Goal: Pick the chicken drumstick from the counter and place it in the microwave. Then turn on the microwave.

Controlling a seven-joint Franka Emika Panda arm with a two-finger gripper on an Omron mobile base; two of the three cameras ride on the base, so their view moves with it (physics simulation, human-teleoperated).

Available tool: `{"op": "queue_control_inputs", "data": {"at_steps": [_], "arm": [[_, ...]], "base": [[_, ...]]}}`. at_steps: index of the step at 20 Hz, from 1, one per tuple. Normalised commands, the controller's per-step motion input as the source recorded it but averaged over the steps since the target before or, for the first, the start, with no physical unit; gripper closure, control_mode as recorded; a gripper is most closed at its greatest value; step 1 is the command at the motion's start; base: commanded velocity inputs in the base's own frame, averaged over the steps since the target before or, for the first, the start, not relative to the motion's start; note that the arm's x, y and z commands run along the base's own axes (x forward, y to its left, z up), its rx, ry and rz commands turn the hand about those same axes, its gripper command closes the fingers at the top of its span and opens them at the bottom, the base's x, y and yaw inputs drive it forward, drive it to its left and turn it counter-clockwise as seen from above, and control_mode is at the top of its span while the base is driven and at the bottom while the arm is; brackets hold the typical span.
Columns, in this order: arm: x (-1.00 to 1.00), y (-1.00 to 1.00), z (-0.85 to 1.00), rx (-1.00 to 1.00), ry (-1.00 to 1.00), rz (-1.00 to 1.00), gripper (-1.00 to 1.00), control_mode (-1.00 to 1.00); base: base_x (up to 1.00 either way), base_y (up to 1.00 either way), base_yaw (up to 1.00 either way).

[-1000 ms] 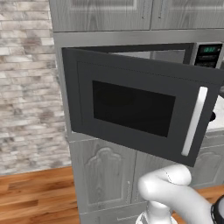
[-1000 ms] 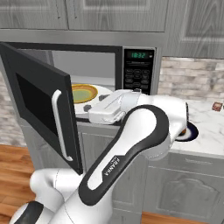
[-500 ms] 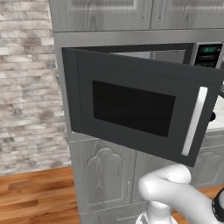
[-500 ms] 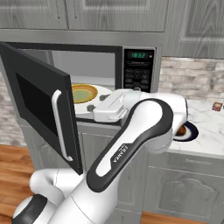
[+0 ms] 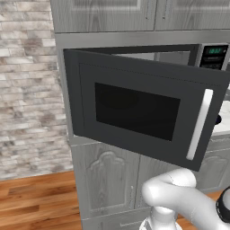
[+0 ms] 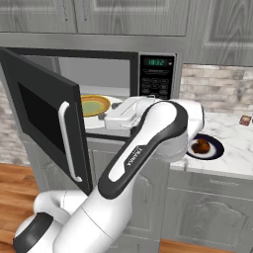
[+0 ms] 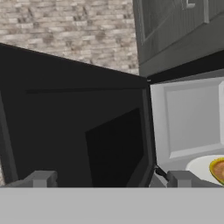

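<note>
Under the grey wall cabinets (image 6: 128, 20) the microwave (image 6: 113, 79) is standing with its black windowed door (image 5: 143, 110) swinging wide out to the left, its white handle (image 6: 69, 141) facing the room. The green display is glowing on the keypad (image 6: 157, 79) at the right of the cavity. Across the front the white arm (image 6: 143, 153) is bending up from the floor and reaching toward the open mouth, with the hand lying level just in front of the cavity. The gripper (image 7: 109, 179) is pointing at the hinge side of the door, its two fingertips (image 7: 41, 178) standing spread wide apart and gripping nothing. Inside, a yellow-brown bowl (image 6: 95, 105) is sitting on the white turntable (image 7: 202, 168). To the right, on the marbled counter (image 6: 232, 148), the drumstick (image 6: 201, 146) is lying on a dark blue plate (image 6: 213, 150), well apart from the gripper. A small reddish thing (image 6: 244, 119) is sitting further back on the counter, too small to make out
</note>
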Motion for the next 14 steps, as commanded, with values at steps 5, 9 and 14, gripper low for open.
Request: {"op": "queue_control_inputs", "data": {"at_steps": [5,9,14], "arm": [[0.14,0.11,-0.02,0.00,0.00,0.00,-1.00,-1.00],[0.07,0.25,-0.12,0.00,0.00,0.00,-1.00,-1.00],[0.00,0.28,-0.13,0.00,-0.01,0.00,-1.00,-1.00]], "base": [[0.00,0.00,0.00],[0.00,0.00,0.00],[0.00,0.00,0.00]]}}
